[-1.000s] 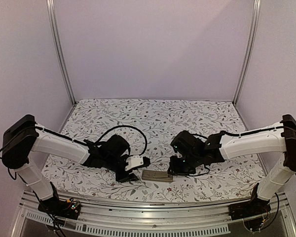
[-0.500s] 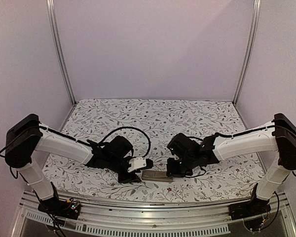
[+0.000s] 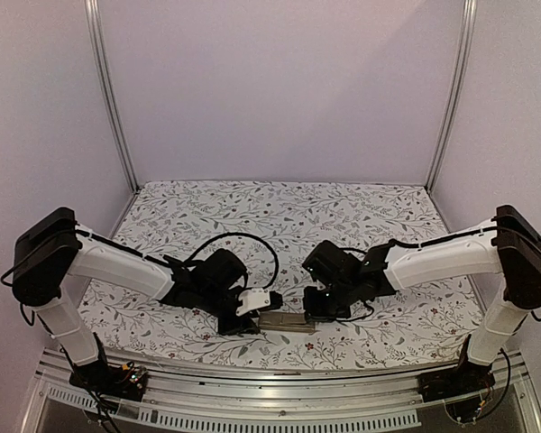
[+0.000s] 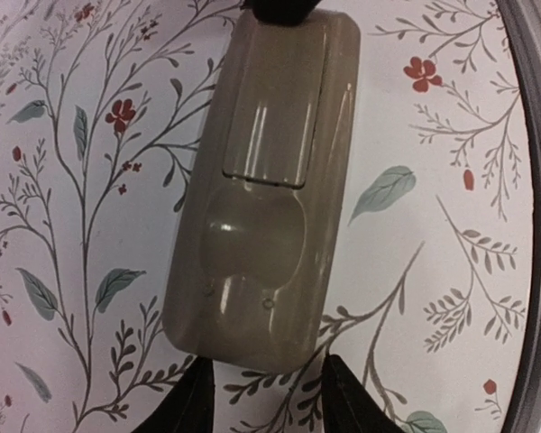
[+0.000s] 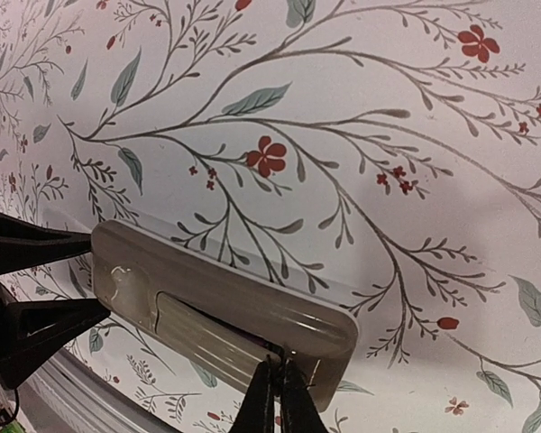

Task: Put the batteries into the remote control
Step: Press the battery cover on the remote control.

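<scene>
The remote control (image 3: 284, 320) lies back-up on the floral cloth near the front edge, its tan-grey back showing in the left wrist view (image 4: 261, 189) and the right wrist view (image 5: 221, 302). A cover panel (image 4: 275, 99) sits over the battery recess, with a dark gap along its edge in the right wrist view (image 5: 212, 334). My left gripper (image 4: 266, 401) is open, its tips on either side of the remote's rounded end, apart from it. My right gripper (image 5: 275, 401) is shut, its tips resting on the cover's end. The batteries are out of view.
The table's metal front rail (image 3: 270, 370) runs just beside the remote and shows in the left wrist view (image 4: 536, 225). Both arms meet over the front middle of the cloth (image 3: 288, 225). The right gripper's black fingers (image 5: 36, 307) show at the remote's far end.
Both arms have closed in on the remote. The left gripper moved right up to its end, and the right gripper moved left onto its other end.
</scene>
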Available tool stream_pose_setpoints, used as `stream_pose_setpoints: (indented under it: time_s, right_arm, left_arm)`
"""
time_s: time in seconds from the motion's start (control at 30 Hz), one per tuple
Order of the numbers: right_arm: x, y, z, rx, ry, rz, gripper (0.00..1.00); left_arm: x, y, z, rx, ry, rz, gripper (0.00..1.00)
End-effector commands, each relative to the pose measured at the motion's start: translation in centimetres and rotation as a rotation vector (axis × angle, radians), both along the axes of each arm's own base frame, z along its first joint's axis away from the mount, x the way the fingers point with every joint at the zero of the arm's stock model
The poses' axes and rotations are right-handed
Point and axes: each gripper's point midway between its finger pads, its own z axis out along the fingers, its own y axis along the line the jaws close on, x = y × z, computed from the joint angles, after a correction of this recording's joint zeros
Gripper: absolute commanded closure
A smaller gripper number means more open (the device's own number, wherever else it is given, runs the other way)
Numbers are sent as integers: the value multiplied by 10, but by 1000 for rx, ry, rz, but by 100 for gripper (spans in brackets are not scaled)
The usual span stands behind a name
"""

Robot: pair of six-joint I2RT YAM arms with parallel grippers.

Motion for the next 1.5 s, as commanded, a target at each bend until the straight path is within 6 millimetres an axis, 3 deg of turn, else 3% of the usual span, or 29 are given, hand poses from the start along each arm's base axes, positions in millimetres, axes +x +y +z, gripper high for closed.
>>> stream_pose_setpoints:
  time_s: [0.0,0.2,0.37,0.57,0.77,0.9,1.27,1.47]
  right_arm:
    - [-12,7,-23,-36,46,35,97]
    - [-20,4,-32,-77,65,40,97]
    - [-26,0,-37,-99,77,40,88]
    - [-9,-3,-18,-150,-13,19,85]
    - [6,8,14,-120,-95,32,78]
    - [10,15,23,-105,-119,51,75]
    - [2,-1,13,-146,-90,42,77]
    - [3,-14,17,-178,-95,-6,81]
  left_arm:
    - [-12,-11,0,-12,36,-39,61]
    - [-17,-14,4,-30,50,-54,61]
    - [-16,-12,4,-25,42,-47,61]
    - [-16,-13,7,-30,37,-47,62]
    - [-15,-11,6,-21,31,-43,62]
    - [-14,-11,6,-17,31,-40,62]
    - [-13,-10,6,-12,29,-37,62]
    - [-13,-10,5,-10,31,-34,62]
